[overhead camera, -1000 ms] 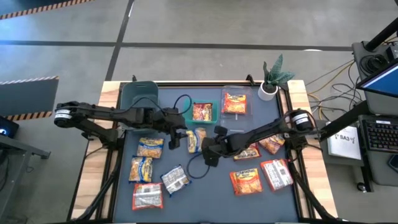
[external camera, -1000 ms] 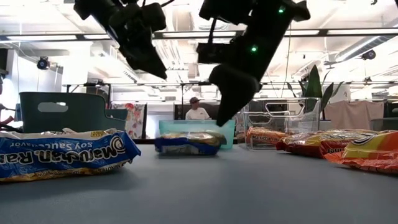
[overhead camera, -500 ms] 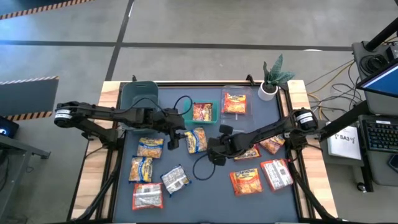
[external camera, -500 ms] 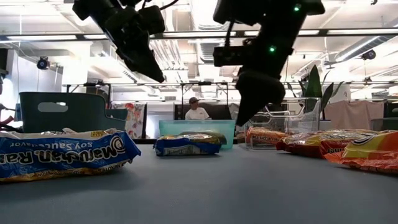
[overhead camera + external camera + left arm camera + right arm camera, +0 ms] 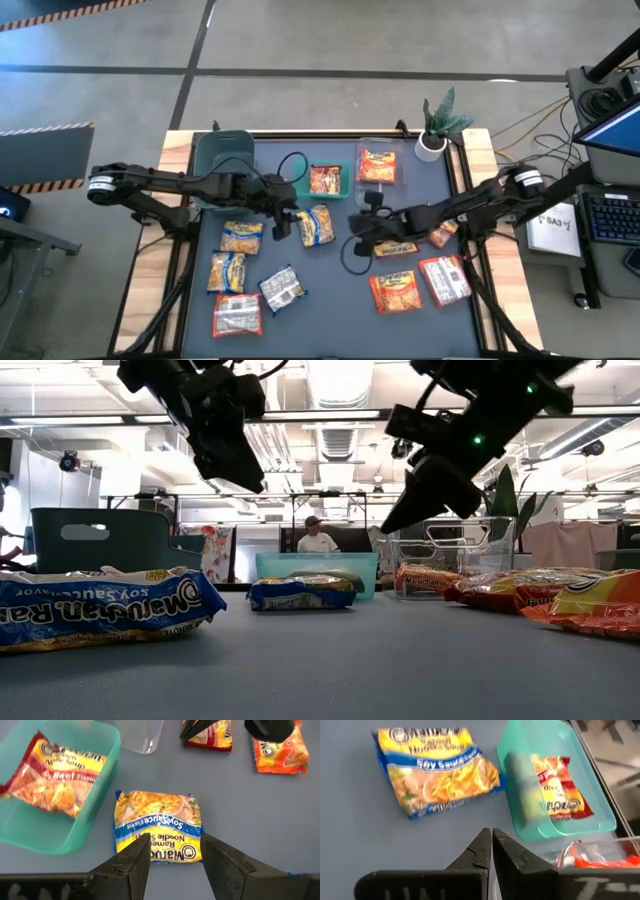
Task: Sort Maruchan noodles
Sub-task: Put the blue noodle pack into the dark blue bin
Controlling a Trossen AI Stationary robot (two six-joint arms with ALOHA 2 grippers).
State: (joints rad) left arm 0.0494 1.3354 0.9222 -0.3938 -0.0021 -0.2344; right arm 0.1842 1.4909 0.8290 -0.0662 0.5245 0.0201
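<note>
1. Our left tool (image 5: 170, 862) hangs well above the table, to the left of the yellow-and-blue packet (image 5: 158, 826), fingers part-way apart and empty. In the left wrist view the packet lies flat on the table (image 5: 210, 785) just ahead of the fingertips, its near edge between them.
2. Our right tool (image 5: 491, 851) hangs over the middle of the table with its fingers pressed together, holding nothing. We judge it is waiting or pulling clear, so the left arm has the step in hand.
3. The step, as we read it, is to pick up this packet and carry it to its bin. Beside the left tool stands the teal bin (image 5: 102, 790), which already holds a red-and-yellow packet (image 5: 52, 780); a grey bin (image 5: 224, 152) sits farther off, behind the left arm.
4. To do it well, we should come over and then straight down so that one finger lands on each side of the packet's narrow width, not its length. The gap looks narrower than the packet, so we would widen it first or pinch an edge.
5. The wrapper is slick and crinkly, so we close firmly but slowly and check that the packet lifts level.
6. We keep clear of the teal bin wall, which is just beside the packet, and of the right tool across from us.
7. Other packets wait near the front of the table (image 5: 240, 280), and more orange ones lie on the right side (image 5: 398, 290).
</note>
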